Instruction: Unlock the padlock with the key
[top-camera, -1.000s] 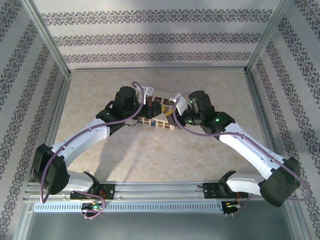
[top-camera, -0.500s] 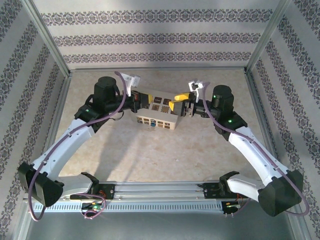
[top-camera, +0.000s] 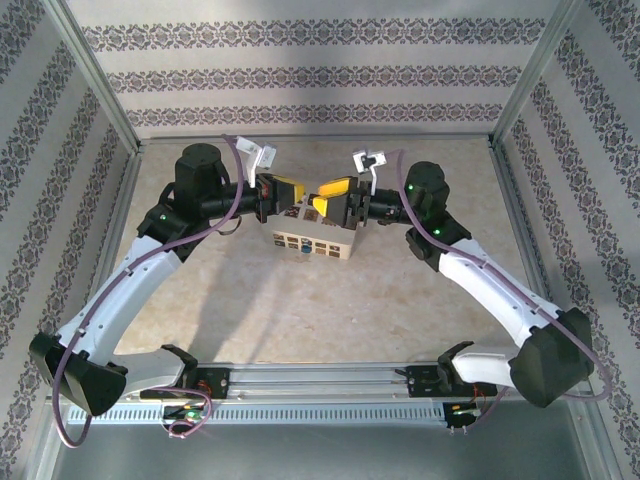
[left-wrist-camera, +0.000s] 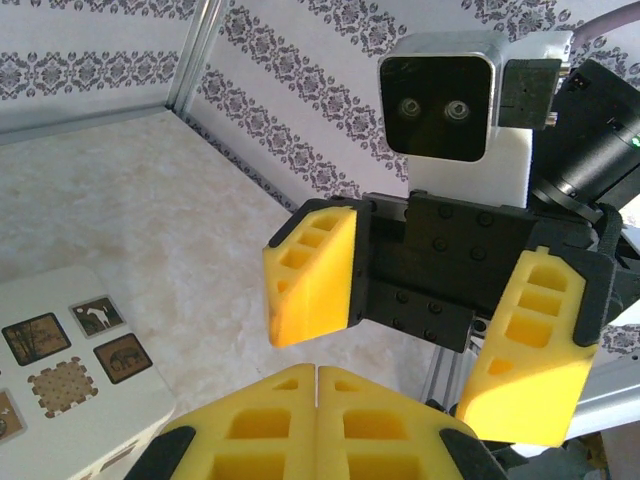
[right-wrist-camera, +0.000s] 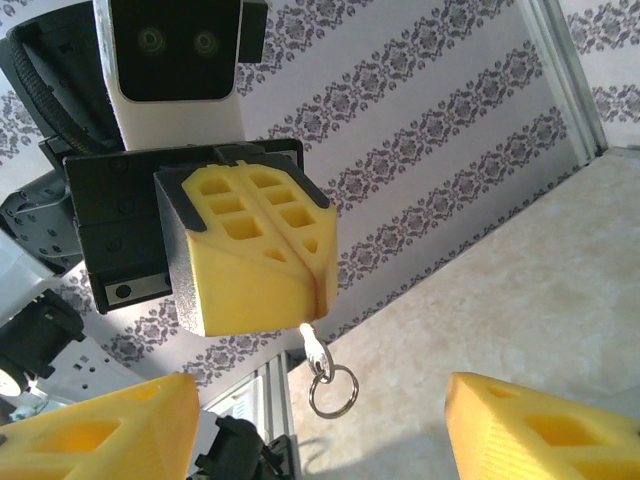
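Observation:
My left gripper (top-camera: 298, 203) hovers above the cream box (top-camera: 315, 242), its yellow fingers pressed together. In the right wrist view a small silvery key (right-wrist-camera: 314, 345) pokes out from between those shut fingertips (right-wrist-camera: 300, 285), with a split ring (right-wrist-camera: 333, 391) dangling from it. My right gripper (top-camera: 321, 203) faces the left one tip to tip, a short gap apart, jaws wide and empty. The left wrist view shows the same open right gripper (left-wrist-camera: 400, 370) just past my own shut left gripper (left-wrist-camera: 318, 372). The padlock is on the front side of the box.
The cream box with dark patterned tiles (left-wrist-camera: 70, 400) lies mid-table under both grippers. Patterned walls and metal frame posts (top-camera: 515, 90) enclose the marbled table (top-camera: 300, 310) on three sides. Both arm bases sit on the rail (top-camera: 320, 385) at the near edge.
Both grippers have lifted off the box, swung apart, then come back to face each other above it. The right gripper has opened; the left has stayed shut.

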